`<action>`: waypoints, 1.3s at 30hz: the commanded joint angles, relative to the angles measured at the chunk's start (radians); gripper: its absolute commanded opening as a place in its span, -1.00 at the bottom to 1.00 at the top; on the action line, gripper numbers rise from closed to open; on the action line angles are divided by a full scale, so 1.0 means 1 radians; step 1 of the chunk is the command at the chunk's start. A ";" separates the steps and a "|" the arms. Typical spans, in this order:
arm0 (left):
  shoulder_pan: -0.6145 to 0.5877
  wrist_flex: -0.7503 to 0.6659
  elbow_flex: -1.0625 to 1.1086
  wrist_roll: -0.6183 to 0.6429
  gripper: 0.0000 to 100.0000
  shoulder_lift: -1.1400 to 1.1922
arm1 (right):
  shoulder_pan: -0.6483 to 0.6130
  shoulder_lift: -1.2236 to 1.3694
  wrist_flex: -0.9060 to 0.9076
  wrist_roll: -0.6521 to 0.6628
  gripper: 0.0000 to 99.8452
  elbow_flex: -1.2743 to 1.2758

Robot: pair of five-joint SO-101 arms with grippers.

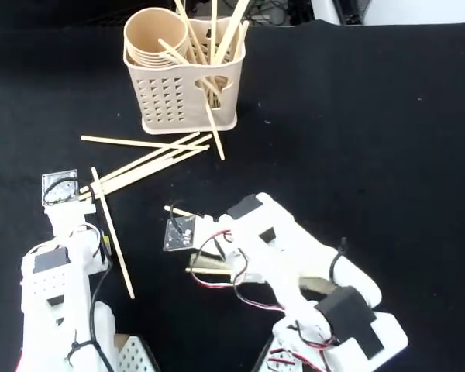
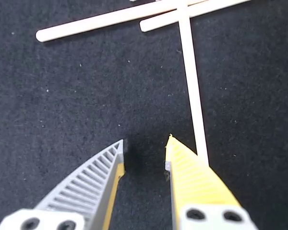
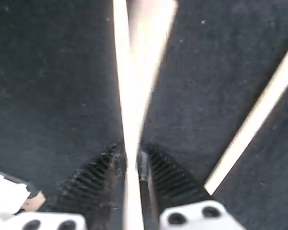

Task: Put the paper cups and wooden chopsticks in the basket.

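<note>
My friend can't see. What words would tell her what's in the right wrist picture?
The right gripper is shut on a wooden chopstick that sticks straight out ahead of it, above a black table cover. A second chopstick lies loose at a slant on the cover nearby.

Seen from above, you have even, diffuse light: the matte black table [image 1: 387, 139] soaks it up, while the basket [image 1: 187, 97] and the white arms [image 1: 294, 260] read bright and cast only faint shadows. In the left wrist view you see a dark patch of shadow on the table between the tips of the left gripper [image 2: 145, 143]. In the right wrist view the held chopstick [image 3: 127, 96] glares nearly white at its far end.
</note>
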 commanded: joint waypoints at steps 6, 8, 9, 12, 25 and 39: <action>0.008 -0.017 -0.004 -0.006 -0.69 -0.018 | 0.060 0.058 0.011 -0.017 -0.98 -0.134; 0.008 -0.017 -0.004 -0.006 -0.69 -0.018 | 0.084 0.058 0.009 -0.017 -0.98 -0.180; 0.008 -0.017 -0.004 -0.006 -0.69 -0.018 | 0.094 0.058 0.009 -0.017 -0.98 -0.203; 0.008 -0.017 -0.004 -0.006 -0.69 -0.018 | 0.103 0.058 0.015 -0.018 -0.98 -0.254; 0.008 -0.017 -0.004 -0.006 -0.69 -0.018 | 0.098 0.067 -0.048 -0.064 -0.97 -0.335; 0.008 -0.017 -0.004 -0.006 -0.69 -0.018 | 0.101 0.068 -0.135 -0.064 -0.63 -0.275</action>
